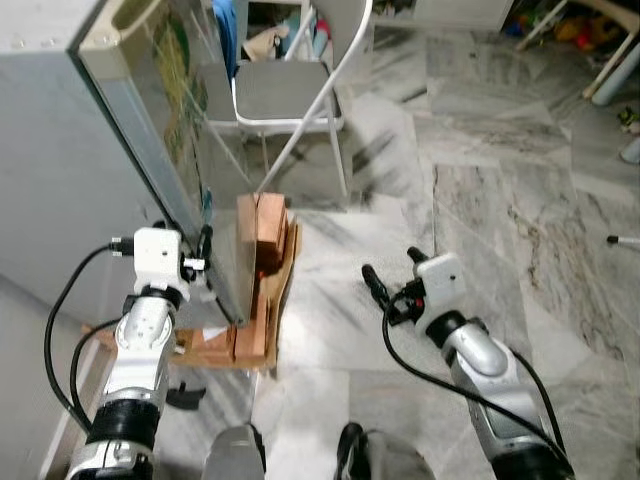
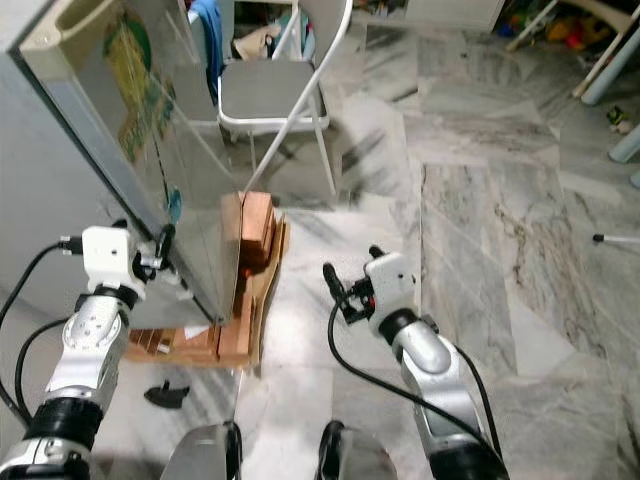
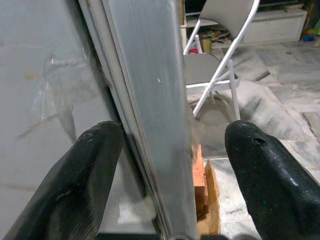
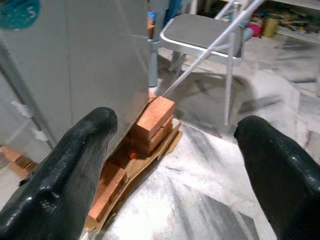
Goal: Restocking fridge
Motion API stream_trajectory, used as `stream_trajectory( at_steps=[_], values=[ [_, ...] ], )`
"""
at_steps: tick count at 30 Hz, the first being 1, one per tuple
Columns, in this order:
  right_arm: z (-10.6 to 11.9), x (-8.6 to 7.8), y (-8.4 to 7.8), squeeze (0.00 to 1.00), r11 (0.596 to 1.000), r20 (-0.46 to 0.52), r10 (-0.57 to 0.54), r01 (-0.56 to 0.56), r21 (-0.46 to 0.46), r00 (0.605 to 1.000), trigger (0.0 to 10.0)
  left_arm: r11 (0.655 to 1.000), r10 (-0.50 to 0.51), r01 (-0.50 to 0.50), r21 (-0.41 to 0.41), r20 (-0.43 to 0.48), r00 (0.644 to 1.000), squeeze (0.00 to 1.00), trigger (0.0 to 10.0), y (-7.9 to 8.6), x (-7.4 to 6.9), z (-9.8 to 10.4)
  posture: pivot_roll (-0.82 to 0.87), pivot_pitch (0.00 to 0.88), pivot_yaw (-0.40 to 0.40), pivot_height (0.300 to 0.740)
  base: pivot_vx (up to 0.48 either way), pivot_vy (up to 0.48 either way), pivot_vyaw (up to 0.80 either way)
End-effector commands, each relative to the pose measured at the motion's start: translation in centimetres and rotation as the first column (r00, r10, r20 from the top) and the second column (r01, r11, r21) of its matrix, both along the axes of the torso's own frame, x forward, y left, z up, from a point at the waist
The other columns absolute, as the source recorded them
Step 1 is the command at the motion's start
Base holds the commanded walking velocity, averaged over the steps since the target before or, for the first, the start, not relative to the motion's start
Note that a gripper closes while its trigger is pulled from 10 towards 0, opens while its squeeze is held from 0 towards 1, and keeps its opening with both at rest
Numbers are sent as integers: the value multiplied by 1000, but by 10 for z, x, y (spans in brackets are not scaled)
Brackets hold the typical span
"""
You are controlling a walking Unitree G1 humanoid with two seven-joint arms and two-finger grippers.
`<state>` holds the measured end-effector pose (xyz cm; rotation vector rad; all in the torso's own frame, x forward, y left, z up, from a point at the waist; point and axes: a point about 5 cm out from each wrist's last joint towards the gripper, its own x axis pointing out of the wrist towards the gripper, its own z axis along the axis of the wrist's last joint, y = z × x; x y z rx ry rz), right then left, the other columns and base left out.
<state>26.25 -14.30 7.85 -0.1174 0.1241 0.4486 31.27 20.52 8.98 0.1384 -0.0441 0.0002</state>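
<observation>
The tall grey metal fridge [image 1: 60,170] stands at the robot's left, raised off the grey-veined marble floor [image 1: 480,200] on a stack of orange bricks and wooden boards [image 1: 262,270]. Its long axis is upright, and its narrow front edge [image 3: 150,125] faces the robot. A colourful sticker [image 2: 130,70] shows on the front of the door.

The left hand [image 1: 205,262] is at that front edge, low on the fridge. In the left wrist view its two black fingers [image 3: 80,185] are spread wide, one on each side of the metal edge; whether they touch it cannot be told.

The right hand [image 2: 350,282] hangs over bare floor, well apart from the fridge, with its fingers [image 4: 75,170] spread wide and nothing between them.

Open floor stretches ahead and to the robot's right. Straight ahead, just beyond the bricks, a white-framed folding chair with a grey seat [image 1: 285,100] stands near the fridge's far corner, its slanted leg reaching down towards the bricks. A small black object [image 2: 165,395] lies on the floor near the boards, by the left arm. Toys and clutter [image 1: 580,25] sit at the far right of the room, well apart from both hands.
</observation>
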Motion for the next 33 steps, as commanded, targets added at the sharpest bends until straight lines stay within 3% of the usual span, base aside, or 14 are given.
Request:
stream_trajectory(
  at_steps=[1, 12, 16, 19, 20, 21, 22, 23, 25, 27, 28, 30, 31, 33],
  values=[
    [4, -1, 4, 0, 999, 4, 42, -42, -3, 999, 10000, 1000, 1, -1, -6, 1, 1000, 0, 10000, 5, 3, 2, 25, 126, -21, 740, 0, 0, 0],
    [-3, -7, 6, 0, 994, -103, 103, -105, -8, 989, 10000, 998, -54, 55, -16, 35, 998, 0, 10000, -11, 32, 23, 30, 135, -20, 740, 0, 0, 0],
    [-10, -16, -1, 0, 992, -156, 122, -124, -6, 980, 10000, 989, -137, 140, -36, 93, 986, 0, 10000, -33, 48, 46, 30, 136, -24, 740, 0, 0, 0],
    [-4, -16, 2, 0, 985, -103, 170, -168, 36, 980, 10000, 969, -210, 229, -98, 170, 963, 0, 10000, -60, 58, 72, 25, 137, -20, 740, 0, 0, 0],
    [-4, -16, 2, 0, 985, -103, 170, -168, 36, 980, 10000, 969, -210, 229, -98, 170, 963, 0, 10000, -60, 58, 72, 25, 137, -20, 740, 0, 0, 0],
    [-4, -16, 2, 0, 985, -104, 174, -172, 29, 979, 10000, 942, -278, 311, -127, 226, 934, 0, 10000, -84, 59, 90, 32, 135, -21, 740, 0, 0, 0],
    [-5, -16, 0, 0, 987, -110, 158, -157, 15, 981, 10000, 849, -433, 496, -185, 296, 851, 0, 10000, -134, 52, 117, 41, 135, -20, 740, 0, 0, 0],
    [-5, -16, 0, 0, 987, -110, 158, -157, 15, 981, 10000, 849, -433, 496, -185, 296, 851, 0, 10000, -134, 52, 117, 41, 135, -20, 740, 0, 0, 0],
    [-6, -16, -2, 0, 991, -119, 136, -137, 1, 983, 10000, 742, -546, 630, -230, 336, 767, 0, 10000, -170, 40, 133, 43, 134, -21, 740, 0, 0, 0],
    [-8, -16, 0, 0, 988, -127, 151, -152, 0, 980, 10000, 557, -732, 816, -152, 373, 570, 0, 10000, -222, 8, 147, 46, 128, -19, 740, 0, 0, 0],
    [-9, -16, 2, 0, 986, -124, 163, -164, 3, 979, 10000, 409, -832, 907, -100, 369, 415, 0, 10000, -250, -19, 150, 41, 126, -15, 740, 0, 0, 0],
    [-9, -15, 3, 0, 986, -121, 166, -166, 6, 979, 10000, 388, -846, 917, -93, 358, 395, 0, 10000, -253, -22, 148, 40, 126, -14, 740, 0, 0, 0],
    [-9, -15, 3, 0, 986, -121, 165, -165, 8, 979, 10000, 403, -854, 913, -65, 332, 401, 0, 10000, -251, -20, 139, 39, 126, -13, 740, 0, 0, 0],
    [-10, -15, 4, 0, 988, -115, 156, -155, 19, 981, 10000, 488, -838, 873, -17, 272, 474, 0, 10000, -235, -6, 120, 39, 127, -6, 740, 0, 0, 0]
  ],
)
